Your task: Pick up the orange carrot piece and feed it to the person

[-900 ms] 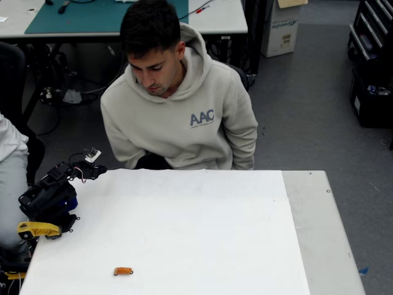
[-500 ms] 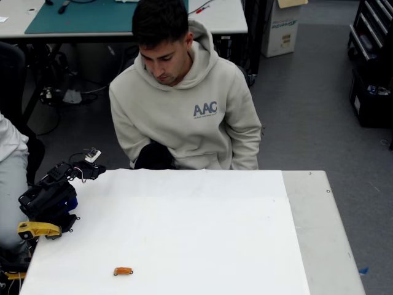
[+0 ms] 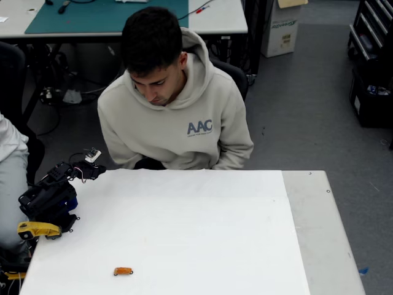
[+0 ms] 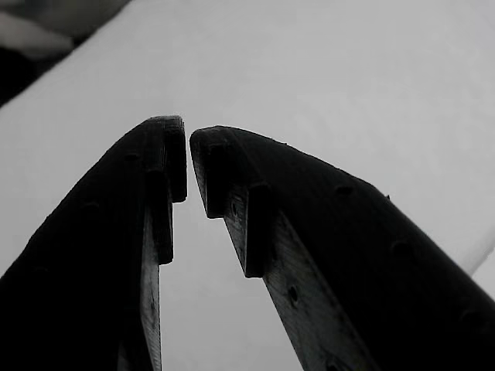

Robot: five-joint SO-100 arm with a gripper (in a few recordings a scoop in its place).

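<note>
Still untouched, the orange carrot piece (image 3: 123,271) on the white table (image 3: 202,233), tool (image 4: 188,143) tips nearly together, empty.

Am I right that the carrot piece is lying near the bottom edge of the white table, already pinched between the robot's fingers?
Not quite. The overhead view shows the carrot piece near the bottom edge of the white table, but lying free, well apart from the arm. In the wrist view, the fingers are almost closed with nothing between them.

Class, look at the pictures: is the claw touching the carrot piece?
Apart. The overhead view shows the carrot piece lying alone on the white table, with bare table between it and the claw at the table's left edge.
</note>
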